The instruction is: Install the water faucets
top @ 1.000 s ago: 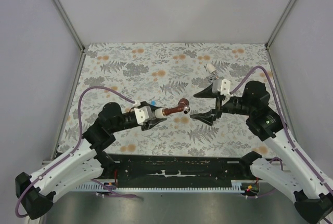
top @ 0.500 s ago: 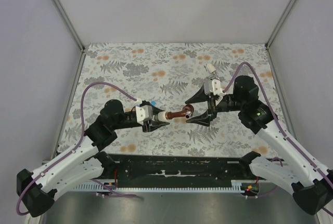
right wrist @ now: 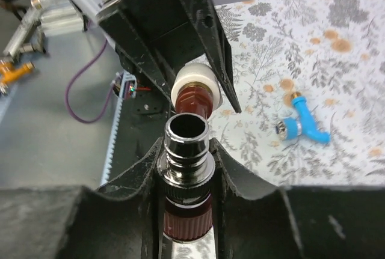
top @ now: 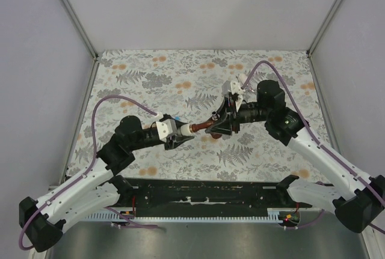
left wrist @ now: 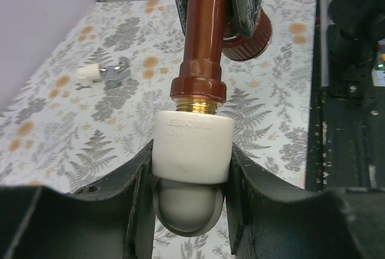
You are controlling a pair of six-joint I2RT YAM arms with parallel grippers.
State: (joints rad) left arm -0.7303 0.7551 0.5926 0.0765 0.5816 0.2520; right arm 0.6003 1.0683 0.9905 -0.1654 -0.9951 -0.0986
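Meeting at mid-frame above the floral worktop (top: 150,73), the left pincer (left wrist: 191,163) grips a white plastic pipe fitting (left wrist: 192,136) carrying a reddish-brown copper-toned faucet (left wrist: 201,36), whose chrome-tipped end the right pincer (right wrist: 187,148) clamps. A blue faucet (right wrist: 304,124) and a white-silver faucet (left wrist: 105,73) lie on the worktop.

Soft, even overhead light washes the white-walled cell (top: 198,6), leaving faint shadows under the arms (top: 78,188). Glare streaks the copper faucet (left wrist: 201,24) above the white fitting (left wrist: 192,148); wrist-view foregrounds blur.
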